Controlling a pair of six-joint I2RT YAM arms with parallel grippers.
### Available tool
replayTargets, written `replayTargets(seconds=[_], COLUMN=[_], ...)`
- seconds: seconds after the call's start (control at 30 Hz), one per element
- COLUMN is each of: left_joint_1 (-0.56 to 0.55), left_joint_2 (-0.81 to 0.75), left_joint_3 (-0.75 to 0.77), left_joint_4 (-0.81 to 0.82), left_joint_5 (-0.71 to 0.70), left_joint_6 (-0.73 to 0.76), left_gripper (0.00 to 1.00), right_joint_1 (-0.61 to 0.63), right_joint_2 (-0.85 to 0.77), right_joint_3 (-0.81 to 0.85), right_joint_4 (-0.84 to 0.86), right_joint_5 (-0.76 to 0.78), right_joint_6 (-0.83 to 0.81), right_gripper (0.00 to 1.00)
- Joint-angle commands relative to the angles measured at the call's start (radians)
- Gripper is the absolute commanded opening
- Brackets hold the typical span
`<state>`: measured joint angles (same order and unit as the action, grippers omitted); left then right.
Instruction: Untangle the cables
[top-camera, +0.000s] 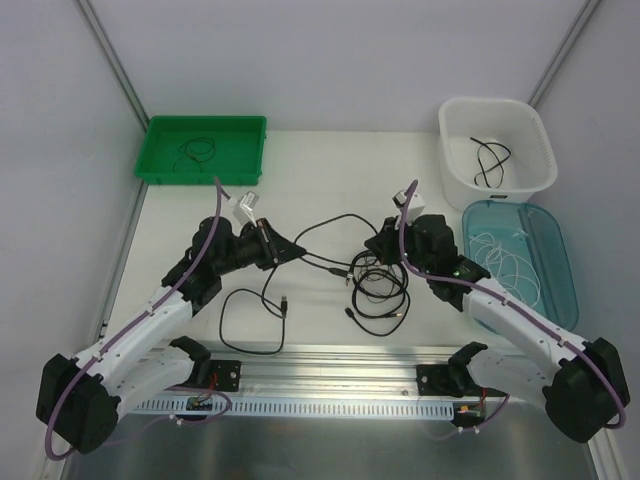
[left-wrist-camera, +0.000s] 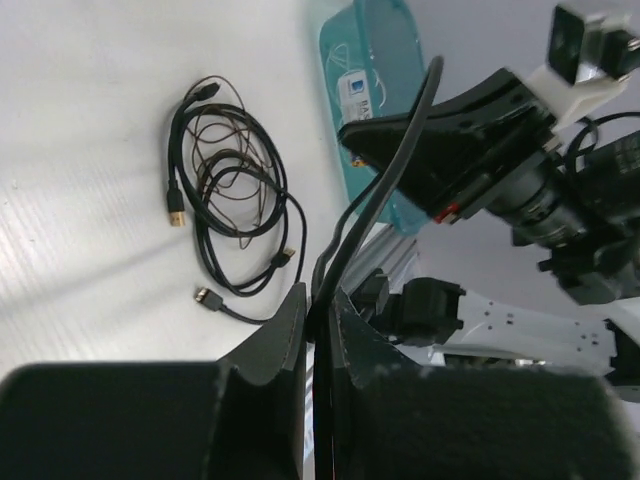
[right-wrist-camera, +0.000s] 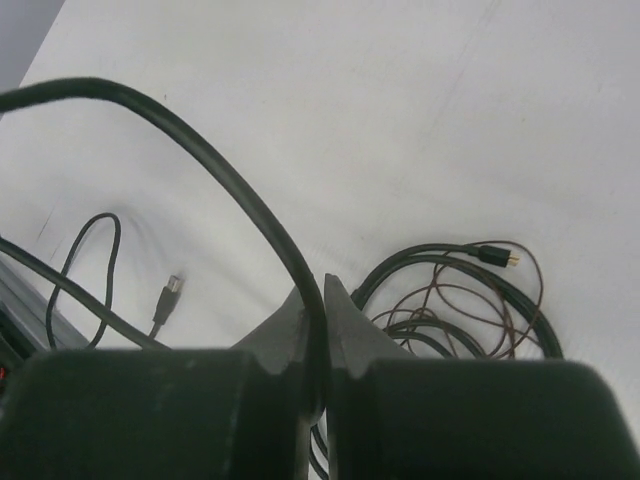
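Several black cables (top-camera: 378, 292) lie tangled on the table (top-camera: 320, 170), centre, between the two arms. One black cable (right-wrist-camera: 216, 165) runs from gripper to gripper: left gripper (left-wrist-camera: 318, 303) jaws narrow, clamped on it; right gripper (right-wrist-camera: 322, 292) jaws narrow, clamped on it likewise. Green tray (top-camera: 150, 165), white basket (top-camera: 450, 125) and teal tray (top-camera: 560, 240) each contain one cable

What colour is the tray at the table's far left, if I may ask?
Green tray, clearest in the top view.
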<state>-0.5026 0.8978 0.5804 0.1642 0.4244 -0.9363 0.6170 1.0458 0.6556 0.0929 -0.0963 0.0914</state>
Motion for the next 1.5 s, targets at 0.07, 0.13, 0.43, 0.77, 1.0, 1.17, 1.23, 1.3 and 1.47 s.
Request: replayTargets(seconds=[0.07, 0.13, 0.43, 0.77, 1.0, 1.17, 1.23, 1.3, 1.47], left_joint_1=[0.012, 0.013, 0.019, 0.019, 0.021, 0.021, 0.019, 0.019, 0.019], left_joint_2=[0.093, 0.133, 0.240, 0.357, 0.349, 0.290, 0.251, 0.222, 0.147], left_joint_3=[0.154, 0.202, 0.303, 0.366, 0.283, 0.109, 0.037, -0.006, -0.119], left_joint_4=[-0.149, -0.236, -0.293, -0.293, -0.295, -0.293, -0.292, -0.292, -0.288], left_joint_5=[0.154, 0.134, 0.142, 0.004, -0.203, -0.328, -0.374, -0.398, -0.447], left_joint_6=[0.221, 0.286, 0.381, 0.373, 0.325, 0.246, 0.219, 0.199, 0.159], left_gripper=[0.22, 0.44, 0.91, 0.52, 0.09, 0.12, 0.16, 0.20, 0.32], right_joint_1=[-0.081, -0.106, -0.134, -0.126, -0.060, 0.059, 0.104, 0.127, 0.222], right_joint_2=[-0.053, -0.046, 0.043, 0.112, 0.178, 0.259, 0.307, 0.338, 0.439], right_joint_3=[0.200, 0.268, 0.467, 0.417, 0.299, 0.271, 0.265, 0.262, 0.288], right_joint_4=[-0.088, -0.137, -0.187, -0.105, -0.099, -0.098, -0.097, -0.061, -0.051], right_joint_5=[0.032, 0.041, 0.007, -0.192, -0.299, -0.325, -0.323, -0.321, -0.304], right_joint_6=[-0.084, -0.117, -0.121, -0.084, -0.111, -0.137, -0.136, -0.124, -0.119], right_gripper=[0.01, 0.01, 0.01, 0.01, 0.01, 0.01, 0.01, 0.01, 0.01])
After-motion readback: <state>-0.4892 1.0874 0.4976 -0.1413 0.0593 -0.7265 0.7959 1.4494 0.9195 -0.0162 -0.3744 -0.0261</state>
